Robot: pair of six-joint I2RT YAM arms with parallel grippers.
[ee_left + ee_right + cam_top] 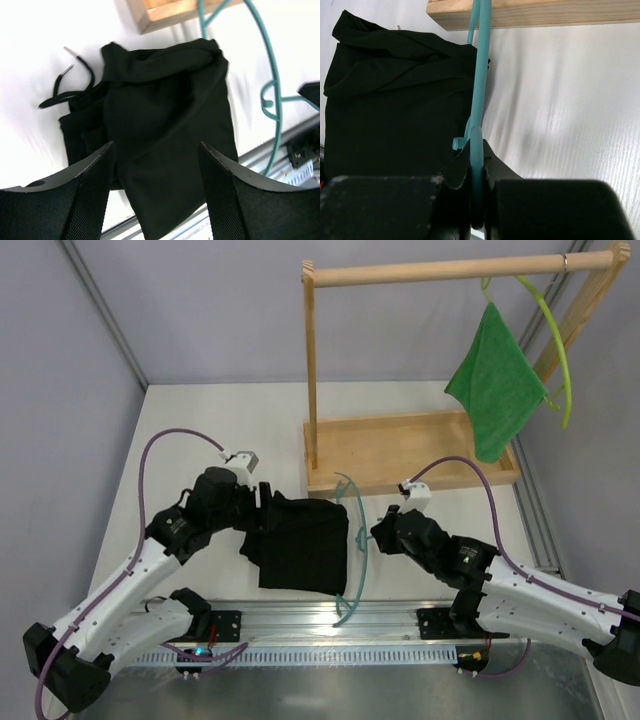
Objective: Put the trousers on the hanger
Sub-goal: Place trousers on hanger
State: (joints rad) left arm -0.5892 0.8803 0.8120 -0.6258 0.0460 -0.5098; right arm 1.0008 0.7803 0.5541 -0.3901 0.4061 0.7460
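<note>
The black trousers (300, 542) lie folded on the table between the arms; they also show in the left wrist view (160, 125) and the right wrist view (395, 105). The teal hanger (357, 540) stands on edge just right of them, against their right edge. My right gripper (477, 150) is shut on the hanger (481, 90) near its hook, also seen from the top (378, 533). My left gripper (156, 160) is open and empty, hovering above the trousers' left part; from the top it sits at their upper left (255, 502).
A wooden rack with a tray base (410, 450) stands behind, its rail (450, 272) carrying a green cloth (497, 385) on a yellow-green hanger (555, 340). A drawstring (70, 85) trails from the trousers' left. A metal rail (330, 625) runs along the near edge.
</note>
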